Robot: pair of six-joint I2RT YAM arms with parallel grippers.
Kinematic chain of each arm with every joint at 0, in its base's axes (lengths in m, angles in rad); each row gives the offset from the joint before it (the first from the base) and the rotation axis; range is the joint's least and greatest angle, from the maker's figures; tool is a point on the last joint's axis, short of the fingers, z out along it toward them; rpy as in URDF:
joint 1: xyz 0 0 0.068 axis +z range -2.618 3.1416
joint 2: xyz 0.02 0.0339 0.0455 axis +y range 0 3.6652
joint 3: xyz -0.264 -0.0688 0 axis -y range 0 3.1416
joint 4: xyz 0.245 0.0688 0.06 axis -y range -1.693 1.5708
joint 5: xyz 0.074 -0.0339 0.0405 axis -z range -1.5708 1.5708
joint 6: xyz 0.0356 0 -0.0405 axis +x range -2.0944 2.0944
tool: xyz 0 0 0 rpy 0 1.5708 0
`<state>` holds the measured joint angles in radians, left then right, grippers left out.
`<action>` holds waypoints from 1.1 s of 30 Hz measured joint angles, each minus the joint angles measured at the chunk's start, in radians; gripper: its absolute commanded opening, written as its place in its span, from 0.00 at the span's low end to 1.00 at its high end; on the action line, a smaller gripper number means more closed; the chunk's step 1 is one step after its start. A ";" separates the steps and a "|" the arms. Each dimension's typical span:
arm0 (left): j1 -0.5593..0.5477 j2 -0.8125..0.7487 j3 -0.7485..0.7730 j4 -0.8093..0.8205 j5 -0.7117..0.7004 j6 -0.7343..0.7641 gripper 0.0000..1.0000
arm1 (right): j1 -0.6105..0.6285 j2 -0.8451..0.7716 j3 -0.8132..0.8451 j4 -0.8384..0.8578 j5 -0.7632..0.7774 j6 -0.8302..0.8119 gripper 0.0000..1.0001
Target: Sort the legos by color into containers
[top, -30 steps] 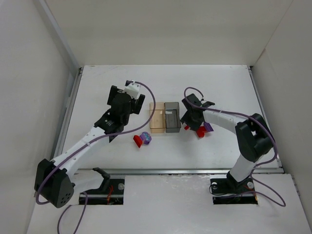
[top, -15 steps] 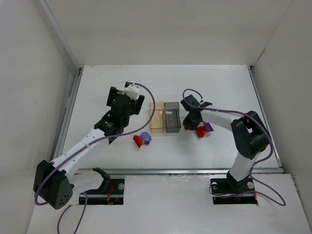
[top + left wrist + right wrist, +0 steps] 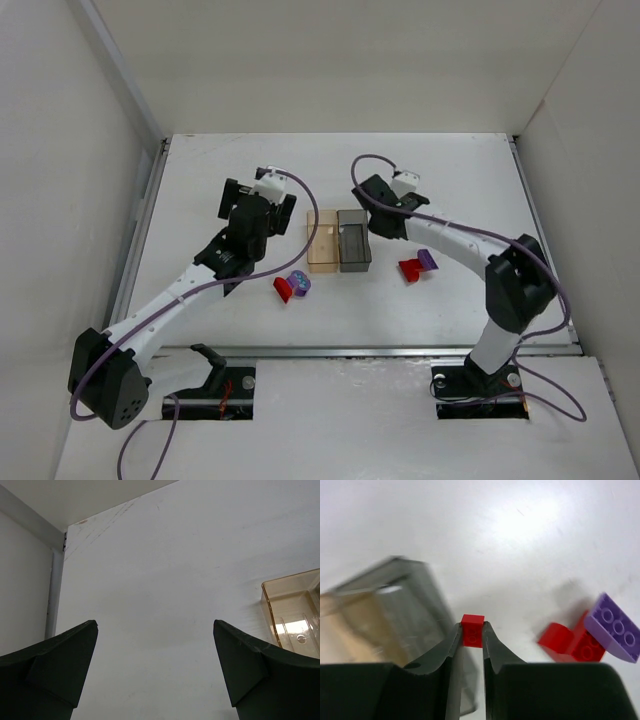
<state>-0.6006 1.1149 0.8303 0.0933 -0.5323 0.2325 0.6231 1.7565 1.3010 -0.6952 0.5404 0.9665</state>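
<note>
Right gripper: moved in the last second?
Yes. The right gripper, pinching a red brick, moved from the loose legos toward the grey bin's far end.

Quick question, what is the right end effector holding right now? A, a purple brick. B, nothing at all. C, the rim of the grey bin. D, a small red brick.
D: in the right wrist view the right end effector pinches a small red brick between its fingers, while the purple brick lies apart on the table.
</note>
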 measured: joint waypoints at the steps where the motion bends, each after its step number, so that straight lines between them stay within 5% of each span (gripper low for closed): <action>1: 0.000 0.000 0.000 0.000 -0.004 -0.006 1.00 | 0.027 -0.018 0.028 0.014 0.038 -0.039 0.00; 4: 0.000 0.000 0.000 -0.002 -0.027 -0.032 1.00 | 0.107 -0.090 0.057 0.125 0.052 -0.216 0.00; 13: 0.000 -0.003 -0.007 -0.059 -0.084 -0.142 1.00 | 0.143 -0.046 0.071 0.399 -0.351 -0.544 0.00; 24: 0.000 -0.018 -0.034 -0.084 -0.098 -0.173 1.00 | 0.142 0.062 0.073 0.420 -0.523 -0.571 0.00; 33: 0.000 -0.018 -0.034 -0.084 -0.100 -0.175 1.00 | 0.142 0.061 0.075 0.343 -0.349 -0.491 0.00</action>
<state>-0.6006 1.0973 0.7959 0.0097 -0.6319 0.0578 0.7654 1.8179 1.3762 -0.3519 0.1913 0.4759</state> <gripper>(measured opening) 0.997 0.211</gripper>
